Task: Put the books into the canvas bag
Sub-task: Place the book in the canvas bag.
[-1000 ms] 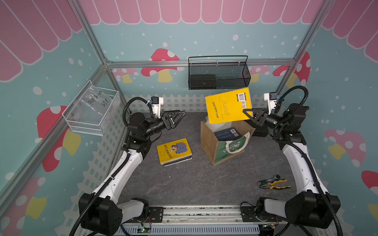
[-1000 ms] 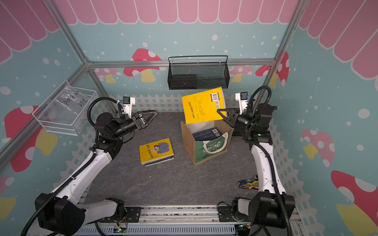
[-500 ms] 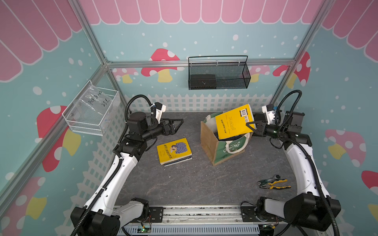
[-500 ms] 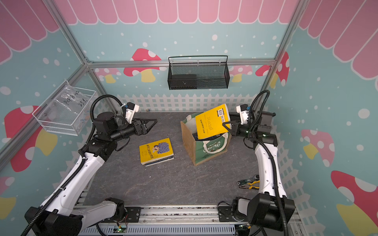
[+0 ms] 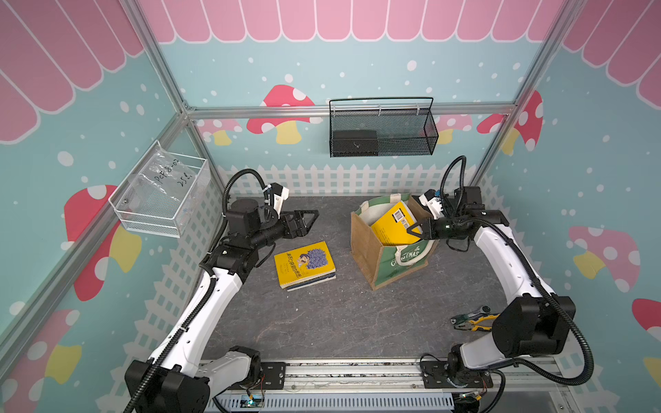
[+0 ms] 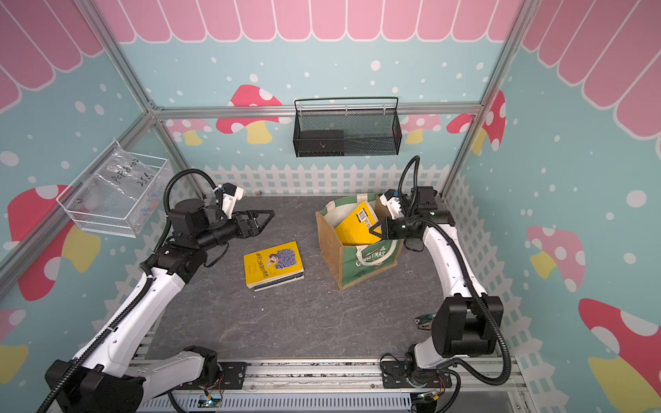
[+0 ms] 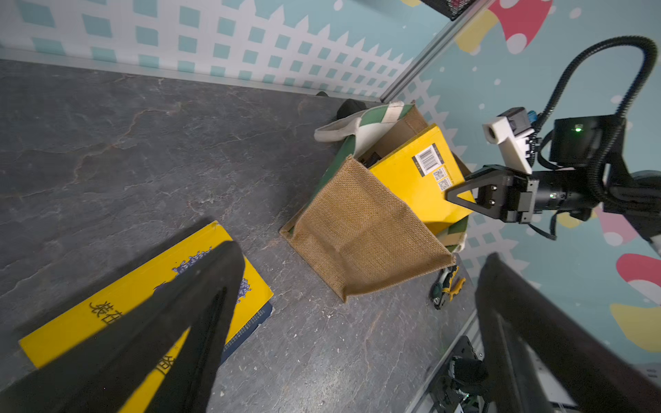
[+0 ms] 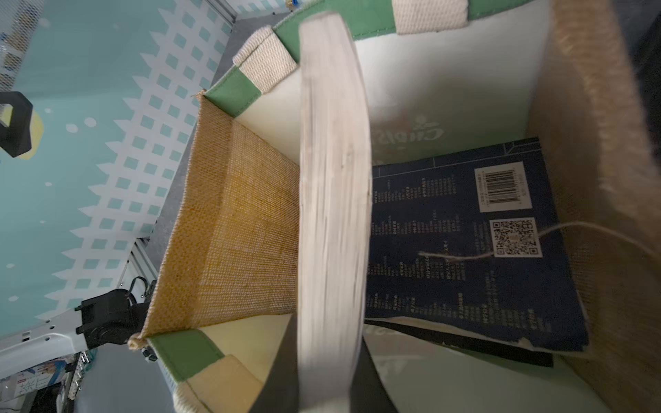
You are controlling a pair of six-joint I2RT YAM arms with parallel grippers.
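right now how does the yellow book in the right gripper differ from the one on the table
The held yellow book leans half inside the canvas bag; the loose yellow book lies flat atop other books. The right gripper pinches the held one; nothing grips the loose one. The held one shows its barcode back, the loose one its illustrated front. Both are yellow.

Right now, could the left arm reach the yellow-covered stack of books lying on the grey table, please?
Probably yes: the left arm hovers near the yellow-covered stack of books, jaws open, only bare grey table between them.
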